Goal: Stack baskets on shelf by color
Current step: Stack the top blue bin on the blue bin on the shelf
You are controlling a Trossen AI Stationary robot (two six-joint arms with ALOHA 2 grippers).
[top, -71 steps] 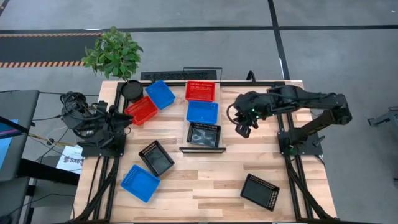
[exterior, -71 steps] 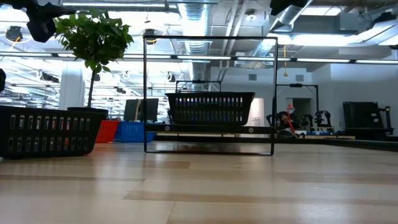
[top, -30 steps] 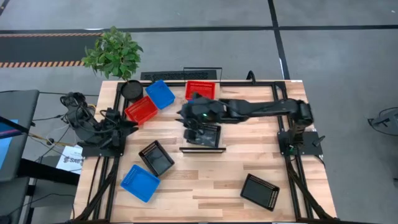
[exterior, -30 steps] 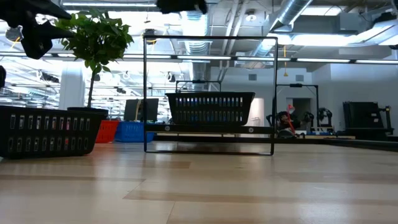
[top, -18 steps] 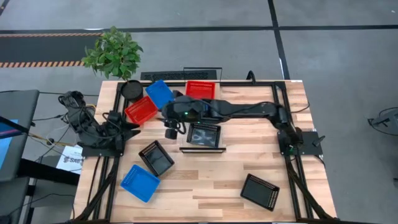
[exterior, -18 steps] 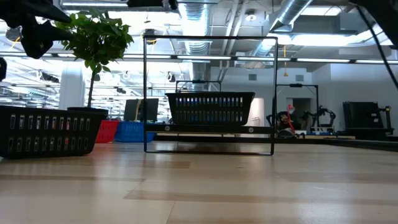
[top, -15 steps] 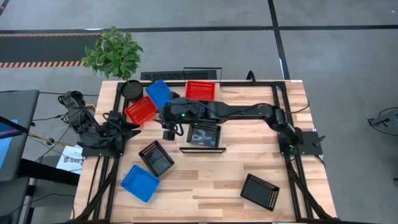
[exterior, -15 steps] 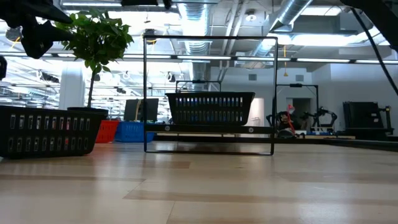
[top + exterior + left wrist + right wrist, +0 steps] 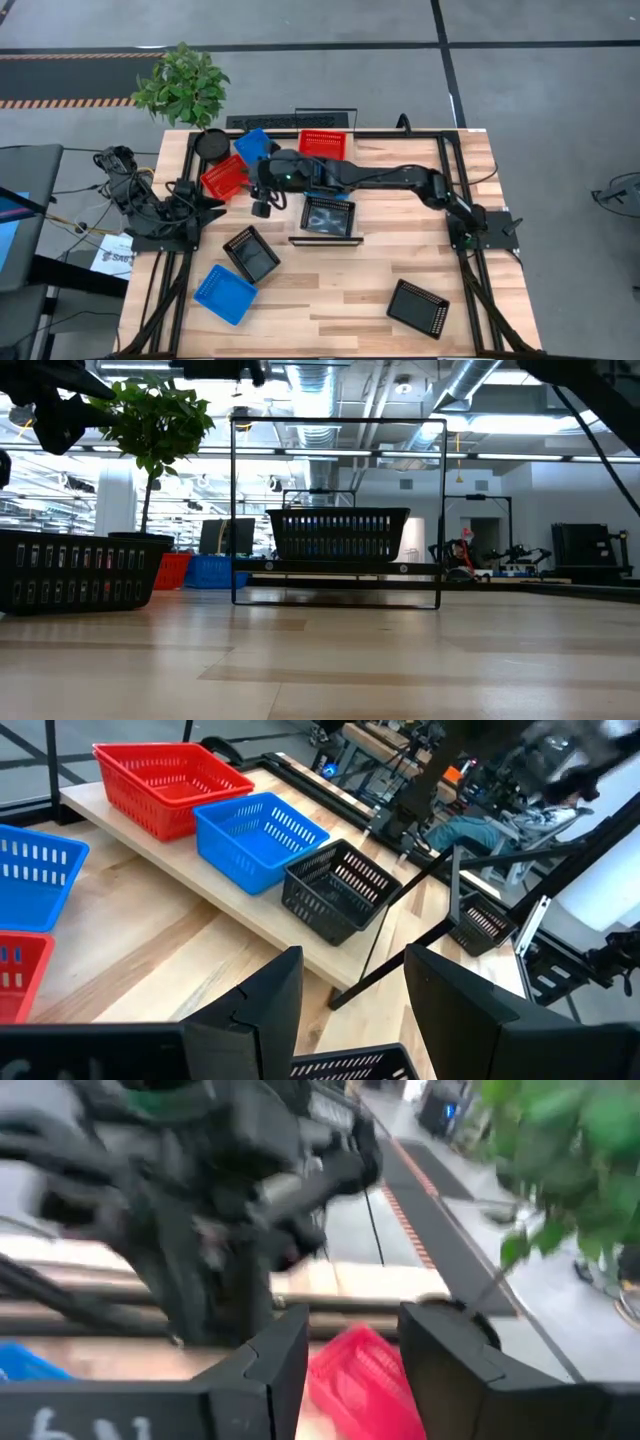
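The shelf carries a red basket, a blue basket and a black basket in a row, each resting on its base. A red basket and a blue basket sit on the table at the far left. My right gripper hangs open above the table just right of that red basket, which shows beyond its fingers. Nearer lie a black basket, a blue basket and another black basket. My left gripper waits open at the left edge.
A round black pot with a green plant stands at the far left corner. My right arm stretches across the shelf, above its blue basket. Bare wood lies between the near baskets.
My right arm has swept toward the table's left edge, from over the table right of the shelf to a spot beside the red basket on the table. The baskets have stayed where they were.
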